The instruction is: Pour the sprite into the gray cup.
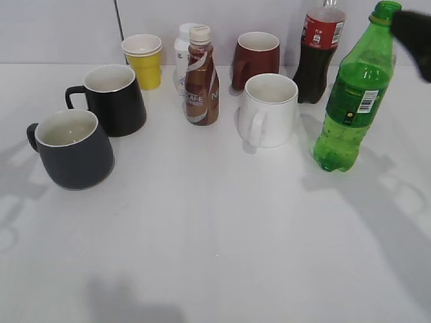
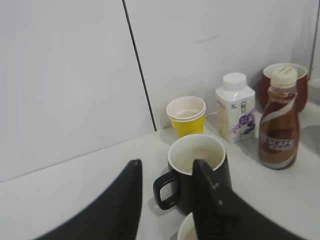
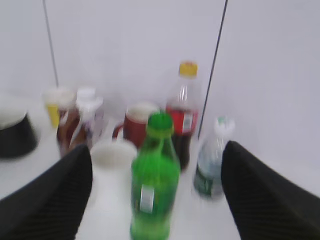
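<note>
The sprite (image 1: 353,94) is a tall green bottle standing upright at the right of the table; it also shows in the right wrist view (image 3: 155,175). The gray cup (image 1: 71,148) stands at the front left, handle to the left; only its rim (image 2: 186,234) shows in the left wrist view. My right gripper (image 3: 157,152) is open, its fingers wide to either side of the sprite without touching it; a dark part of it (image 1: 414,37) shows at the top right edge. My left gripper (image 2: 165,172) is open and empty above the gray cup's side.
A glossy black mug (image 1: 113,97), yellow paper cups (image 1: 143,59), a white milk bottle (image 1: 183,50), a brown coffee bottle (image 1: 201,77), a dark red mug (image 1: 256,59), a white mug (image 1: 268,109) and a cola bottle (image 1: 318,54) stand behind. A clear water bottle (image 3: 212,157) stands beside the cola.
</note>
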